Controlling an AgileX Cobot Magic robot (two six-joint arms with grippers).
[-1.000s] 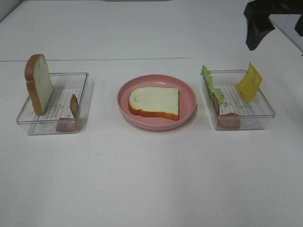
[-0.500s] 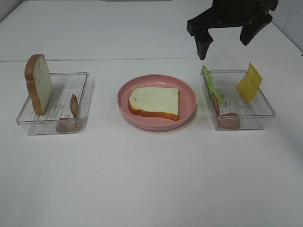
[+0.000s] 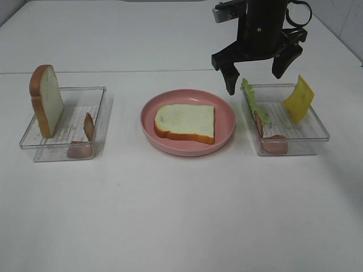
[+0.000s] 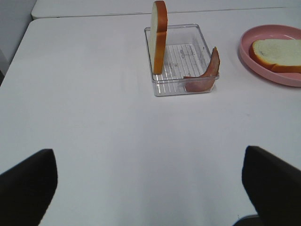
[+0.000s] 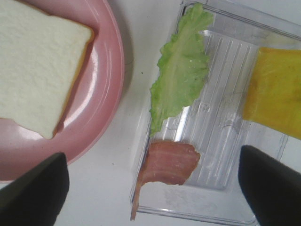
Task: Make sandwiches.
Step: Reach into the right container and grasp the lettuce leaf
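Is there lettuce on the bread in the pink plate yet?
No, the bread on the plate is bare; the lettuce sits in the right tray.

My high camera overlooks the whole bench (image 3: 181,215). My right wrist camera faces straight down, close; my left looks down at a slant, from higher up. All share the bread slice (image 3: 187,120) on the plate (image 3: 226,119).
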